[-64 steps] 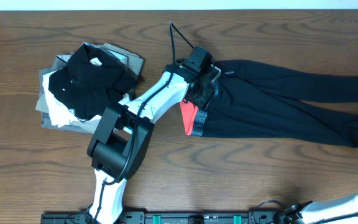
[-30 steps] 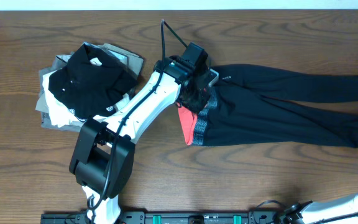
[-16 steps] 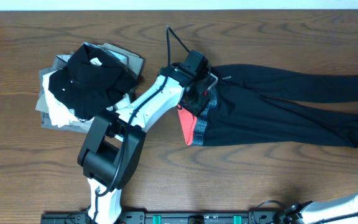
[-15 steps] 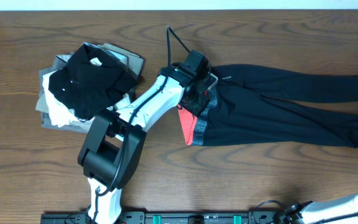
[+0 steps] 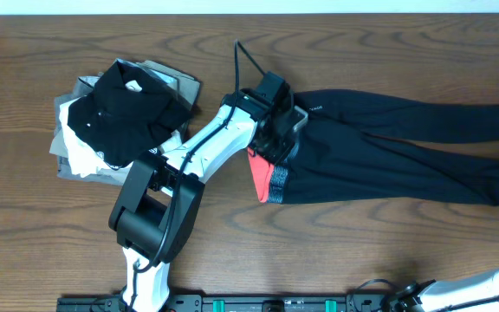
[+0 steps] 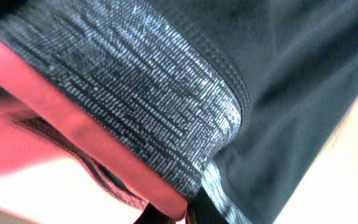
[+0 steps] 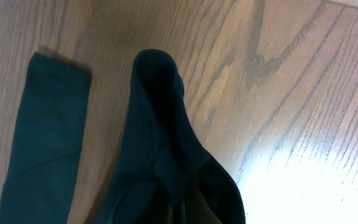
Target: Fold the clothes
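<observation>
Two legs of the long black stretchy leggings (image 5: 405,147) lie flat across the brown wooden table (image 5: 362,251). They run from centre to the right edge of the overhead view, waist end near centre. The wide heathered grey and coral-red waistband (image 5: 269,178) is turned over at the waist, red side showing. The left gripper (image 5: 280,128) sits on the waist end, and the white left arm (image 5: 206,143) reaches in from lower left. In the left wrist view the waistband (image 6: 135,112) fills the frame, with the left gripper (image 6: 169,214) closed and pinching its red edge at the bottom. The right gripper (image 7: 179,214) is outside the overhead view. In the right wrist view it is closed on one leg end (image 7: 160,124), which rises off the table as a fold. The other leg end (image 7: 42,137) lies flat beside it, apart. Left of the leggings, a black shirt with small white marks (image 5: 124,108) tops a heap of white and grey garments (image 5: 76,156).
</observation>
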{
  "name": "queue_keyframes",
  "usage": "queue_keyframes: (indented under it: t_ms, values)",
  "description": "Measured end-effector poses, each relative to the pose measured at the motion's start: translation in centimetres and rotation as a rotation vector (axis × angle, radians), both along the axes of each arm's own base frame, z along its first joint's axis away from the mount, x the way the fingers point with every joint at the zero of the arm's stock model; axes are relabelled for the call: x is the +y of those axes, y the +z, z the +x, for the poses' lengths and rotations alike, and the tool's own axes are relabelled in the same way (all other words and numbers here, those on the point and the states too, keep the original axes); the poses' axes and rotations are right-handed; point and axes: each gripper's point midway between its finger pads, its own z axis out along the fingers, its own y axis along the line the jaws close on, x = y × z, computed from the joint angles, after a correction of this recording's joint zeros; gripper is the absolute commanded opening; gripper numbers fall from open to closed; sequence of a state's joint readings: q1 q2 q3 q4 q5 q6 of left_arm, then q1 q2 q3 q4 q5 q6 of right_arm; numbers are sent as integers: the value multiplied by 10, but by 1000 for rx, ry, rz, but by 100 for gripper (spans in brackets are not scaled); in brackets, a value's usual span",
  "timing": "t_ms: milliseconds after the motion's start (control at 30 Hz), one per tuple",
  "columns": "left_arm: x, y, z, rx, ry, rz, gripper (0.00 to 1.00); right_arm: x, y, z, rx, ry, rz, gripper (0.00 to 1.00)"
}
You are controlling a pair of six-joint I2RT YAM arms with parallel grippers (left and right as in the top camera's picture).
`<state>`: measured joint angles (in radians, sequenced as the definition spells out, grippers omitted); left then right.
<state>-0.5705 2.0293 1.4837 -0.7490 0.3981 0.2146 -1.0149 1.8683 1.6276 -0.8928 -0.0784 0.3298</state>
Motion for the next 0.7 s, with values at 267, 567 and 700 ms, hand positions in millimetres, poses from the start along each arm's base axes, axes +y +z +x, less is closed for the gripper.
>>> queue_keyframes:
  t_ms: [267,567,700]
  values:
    - [34,22,-59,282,52,153,6,-2,1,1,-6,0,-8,1]
    - [54,69,-100,417,136,204,6,-4,2,3,-13,0,-19,1]
    - [60,73,-113,481,161,241,8,-4,2,3,-13,0,-19,1]
